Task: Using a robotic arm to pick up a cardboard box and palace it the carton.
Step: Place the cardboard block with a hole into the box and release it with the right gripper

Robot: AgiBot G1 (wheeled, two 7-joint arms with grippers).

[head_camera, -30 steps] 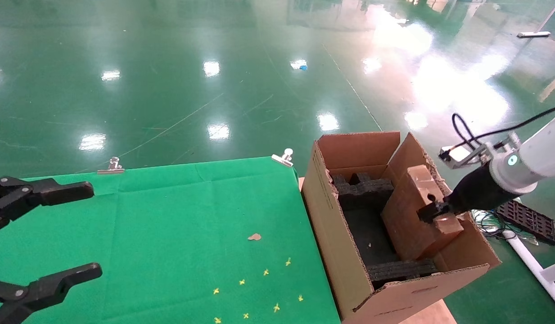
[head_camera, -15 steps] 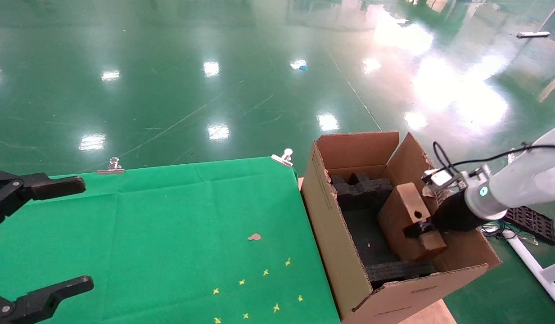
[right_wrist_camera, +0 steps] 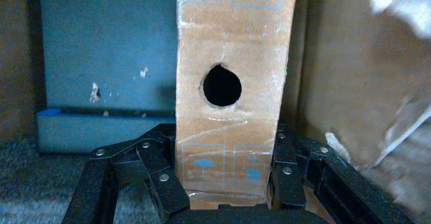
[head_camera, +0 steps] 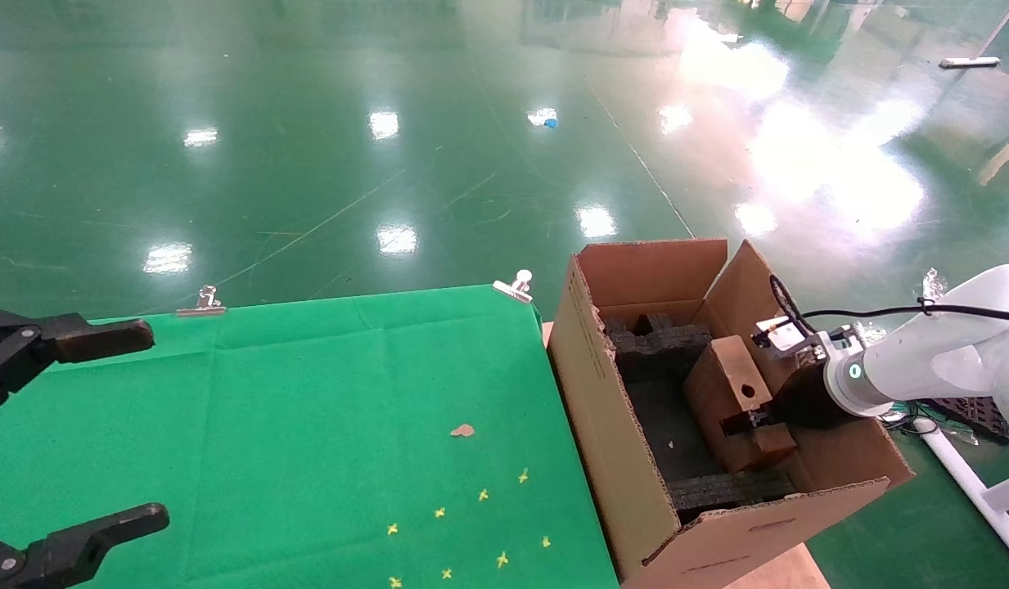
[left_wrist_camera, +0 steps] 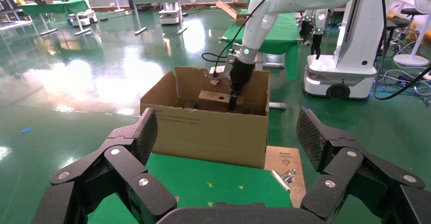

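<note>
Spreading across the near left of the head view: a table under a green cloth (head_camera: 308,409), pinned at its far edge by two metal clips (head_camera: 201,303), carrying a small brown scrap (head_camera: 462,430) and a scatter of yellow marks (head_camera: 471,523)

Standing just beside the cloth's right edge, flaps open: the carton (head_camera: 627,458), also showing in the left wrist view (left_wrist_camera: 203,127), with black foam (head_camera: 659,348) lining its far end and another strip at the near end (head_camera: 729,491)

Reaching in from the right over the carton's right wall: the white right arm (head_camera: 921,368), teal ring glowing, black cable looping above the wrist

Sitting down inside the carton, tilted, leaning toward the right wall, between the two foam pieces: the box (head_camera: 729,401), narrow face with the round hole turned up and toward the arm; same holed face filling the right wrist view (right_wrist_camera: 234,97)

Clamping that box from both sides: the right gripper (head_camera: 745,423), fingers (right_wrist_camera: 157,176) pressing flat against the box's two broad faces, closed only as far as the box's thickness allows

Hanging over the cloth's left edge, well apart from the carton: the left gripper (head_camera: 78,433), jaws spread wide, holding nothing, its ribbed pads (left_wrist_camera: 147,132) framing the left wrist view
</note>
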